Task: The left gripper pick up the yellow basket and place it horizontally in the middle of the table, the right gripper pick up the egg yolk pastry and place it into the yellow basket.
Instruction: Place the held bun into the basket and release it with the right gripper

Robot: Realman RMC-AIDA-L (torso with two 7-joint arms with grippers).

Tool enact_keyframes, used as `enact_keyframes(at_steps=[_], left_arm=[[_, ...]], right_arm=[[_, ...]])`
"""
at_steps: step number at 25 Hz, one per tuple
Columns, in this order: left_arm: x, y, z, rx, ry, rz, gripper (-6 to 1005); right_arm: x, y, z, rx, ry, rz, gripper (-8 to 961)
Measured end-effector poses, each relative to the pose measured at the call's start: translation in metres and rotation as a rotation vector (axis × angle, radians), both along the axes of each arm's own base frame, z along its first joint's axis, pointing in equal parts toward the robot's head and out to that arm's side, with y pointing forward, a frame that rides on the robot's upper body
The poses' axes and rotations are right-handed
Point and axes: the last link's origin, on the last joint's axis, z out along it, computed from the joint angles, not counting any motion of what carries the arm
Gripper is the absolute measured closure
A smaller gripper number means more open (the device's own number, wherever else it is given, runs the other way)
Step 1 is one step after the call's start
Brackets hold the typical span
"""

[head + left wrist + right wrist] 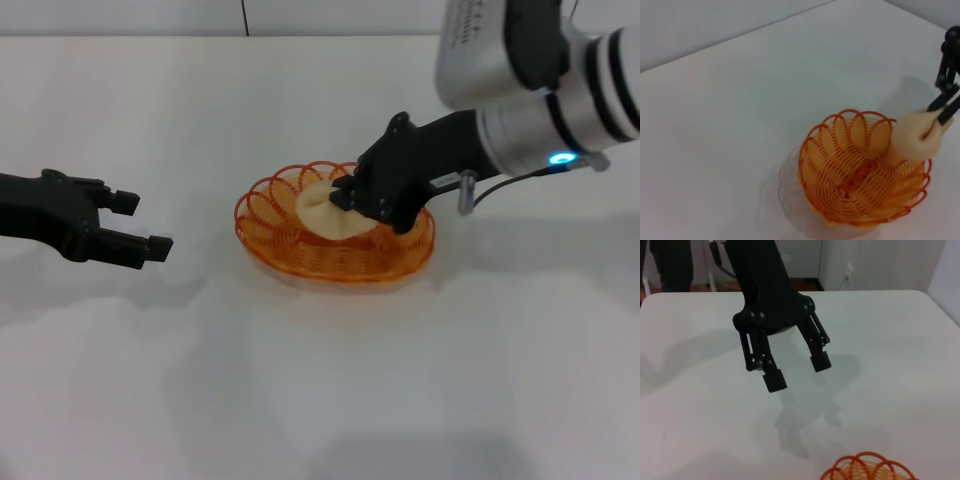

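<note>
In the head view the basket (335, 226) sat flat on the white surface (320, 380) just right of the frame's centre. The right end effector (345, 197) reached in from the upper right, over the basket's right rim, its fingers closed on the pastry (328, 210), which was held above the basket toward its upper middle. The left wrist view showed the pastry (918, 135) pinched between those fingers (940, 102) at the basket's (862, 172) right rim, raised above the wire floor. The left end effector (135, 222) hung at the left edge of the head view, well apart from the basket, its two fingers spread open and holding nothing. In the right wrist view it (796, 371) appeared at centre with its fingers apart, and the basket's rim (870, 469) showed at the bottom edge.
</note>
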Motion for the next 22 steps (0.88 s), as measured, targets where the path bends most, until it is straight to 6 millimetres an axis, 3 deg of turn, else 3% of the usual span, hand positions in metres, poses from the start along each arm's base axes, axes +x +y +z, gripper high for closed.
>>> enact_keyframes(at_steps=[10,16,22], left_arm=[[0.0002,-0.0007,-0.0005,-0.002,-0.004,0.000,138],[0.0001,-0.0005,-0.0005,-0.002,-0.002,0.000,137],[-0.0006,-0.0010,-0.0004,0.000,-0.004,0.000,138]], right_arm=[[-0.0041,0.0024,-0.0088,0.007,0.034,-0.004,913],[-0.0058,0.0026,-0.0079,0.006,0.049,-0.004,819],[-0.0027,0.0014,-0.0047,0.015,0.059,-0.012,585]])
